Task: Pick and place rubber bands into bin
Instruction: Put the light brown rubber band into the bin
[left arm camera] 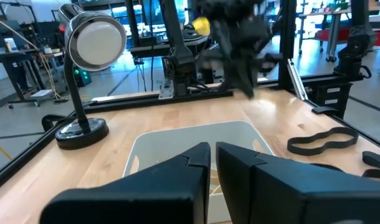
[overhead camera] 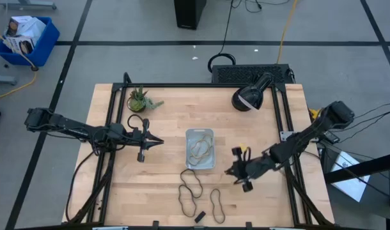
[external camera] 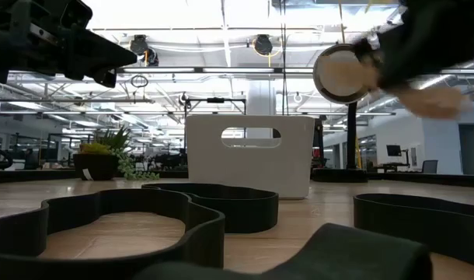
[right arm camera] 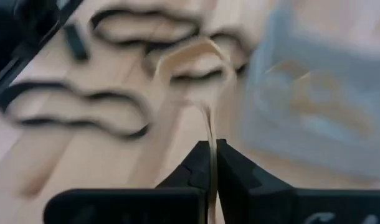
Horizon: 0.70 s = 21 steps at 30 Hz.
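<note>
The pale translucent bin (overhead camera: 200,148) stands at the table's middle with tan rubber bands (overhead camera: 201,150) lying in it. Three black rubber bands (overhead camera: 190,188) (overhead camera: 217,206) lie flat on the wood near the front edge; they also show in the low view (external camera: 105,225). My right gripper (overhead camera: 228,171) is just right of the bin's near right corner, shut on a tan rubber band (right arm camera: 193,62). My left gripper (overhead camera: 158,142) hovers left of the bin, pointing at it, shut and empty (left arm camera: 213,155); the bin shows ahead of it (left arm camera: 196,134). My right gripper pinches one strand of the tan band (right arm camera: 212,146) between its two fingertips. The rest of the loop (right arm camera: 177,59) sticks out ahead of the fingers, over the black bands and beside the bin. Whether its far end touches the table, I cannot tell.
A small black block (overhead camera: 199,216) lies at the front edge. A black desk lamp (overhead camera: 249,96) stands at the far right, a potted plant (overhead camera: 139,100) at the far left. Black frame rails (overhead camera: 109,121) run along both sides of the table.
</note>
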Motion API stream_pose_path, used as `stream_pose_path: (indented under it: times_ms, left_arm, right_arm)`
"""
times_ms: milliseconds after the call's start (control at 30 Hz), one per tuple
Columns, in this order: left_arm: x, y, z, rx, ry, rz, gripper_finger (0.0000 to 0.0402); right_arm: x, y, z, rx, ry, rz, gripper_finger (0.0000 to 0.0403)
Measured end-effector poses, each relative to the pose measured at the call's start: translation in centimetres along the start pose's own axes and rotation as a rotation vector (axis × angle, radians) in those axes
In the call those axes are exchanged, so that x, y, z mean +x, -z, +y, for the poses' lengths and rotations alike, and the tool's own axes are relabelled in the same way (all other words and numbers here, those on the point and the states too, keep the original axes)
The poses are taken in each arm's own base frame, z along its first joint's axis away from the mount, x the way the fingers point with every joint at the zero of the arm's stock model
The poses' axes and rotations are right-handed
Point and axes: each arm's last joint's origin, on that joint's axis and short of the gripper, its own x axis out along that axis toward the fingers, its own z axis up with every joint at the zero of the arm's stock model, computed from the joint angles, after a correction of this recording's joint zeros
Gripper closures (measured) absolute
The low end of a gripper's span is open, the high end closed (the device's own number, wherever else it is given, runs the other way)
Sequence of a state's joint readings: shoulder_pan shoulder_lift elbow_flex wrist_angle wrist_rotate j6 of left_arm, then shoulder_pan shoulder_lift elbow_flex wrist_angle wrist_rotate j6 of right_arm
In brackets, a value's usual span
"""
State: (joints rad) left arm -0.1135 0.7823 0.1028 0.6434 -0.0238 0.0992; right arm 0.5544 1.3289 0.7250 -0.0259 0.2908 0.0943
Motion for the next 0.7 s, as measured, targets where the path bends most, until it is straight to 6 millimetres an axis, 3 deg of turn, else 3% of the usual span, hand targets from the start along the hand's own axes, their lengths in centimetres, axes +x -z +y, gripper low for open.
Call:
stream_pose_path:
  times_ms: [167,300,400,700]
  left_arm:
    - [0.0,0.1,0.0,0.003,0.0,0.007,0.0366]
    - [0.0,0.1,0.0,0.003,-0.001,0.016,0.0366]
    - [0.0,0.3,0.0,0.003,0.0,0.029,0.0366]
    - [0.0,0.5,0.0,0.038,0.002,0.051,0.0366]
  right_arm:
    - [-2.7,-2.4,-1.7,-0.087,0.03,-0.209,0.0398]
    - [-4.1,-3.1,-2.9,-0.132,0.081,-0.285,0.0397]
    - [-4.6,-2.4,-3.6,-0.115,0.152,-0.303,0.0397]
    - [-6.0,2.6,-4.7,-0.009,0.211,-0.434,0.0397]
